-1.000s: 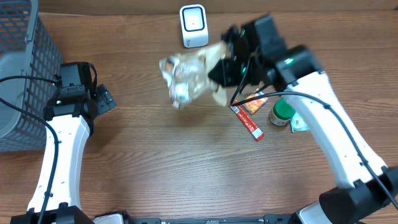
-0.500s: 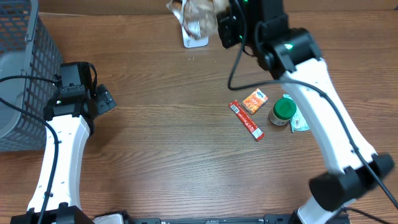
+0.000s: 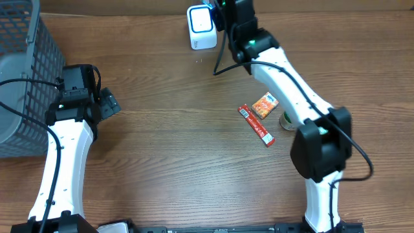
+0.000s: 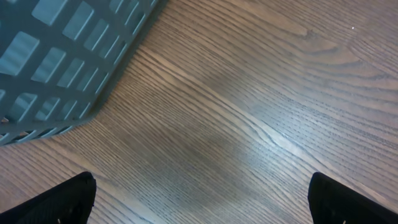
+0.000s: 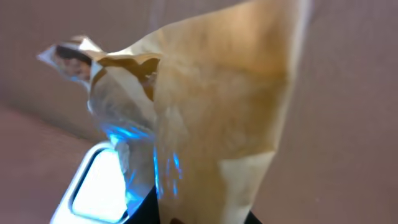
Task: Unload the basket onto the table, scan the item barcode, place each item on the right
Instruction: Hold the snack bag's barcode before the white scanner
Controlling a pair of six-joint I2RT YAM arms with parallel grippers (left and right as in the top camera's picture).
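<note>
Two robot arms share a wooden tabletop (image 3: pixel 162 168). The right one is stretched to the far edge, where its gripper (image 5: pixel 196 215) is closed tight on the lower edge of a crinkly tan-and-clear bag (image 5: pixel 211 118). The bag is held upright in the air, just beside the white barcode scanner (image 3: pixel 202 26). From the right wrist, the bag fills most of the view, with blue light glowing on its clear side and the scanner's pale face showing below it at lower left.

On the other side, the left gripper (image 3: pixel 108 103) has its jaws spread wide and holds nothing. It hovers over bare wood near the corner of a grey mesh basket (image 3: pixel 19 77).

Well apart from the scanner, a red stick packet (image 3: pixel 257 125) lies on the tabletop just beside a small orange packet (image 3: pixel 264 105). Near them is a green-lidded jar (image 3: pixel 285 120), partly hidden by the right arm.
</note>
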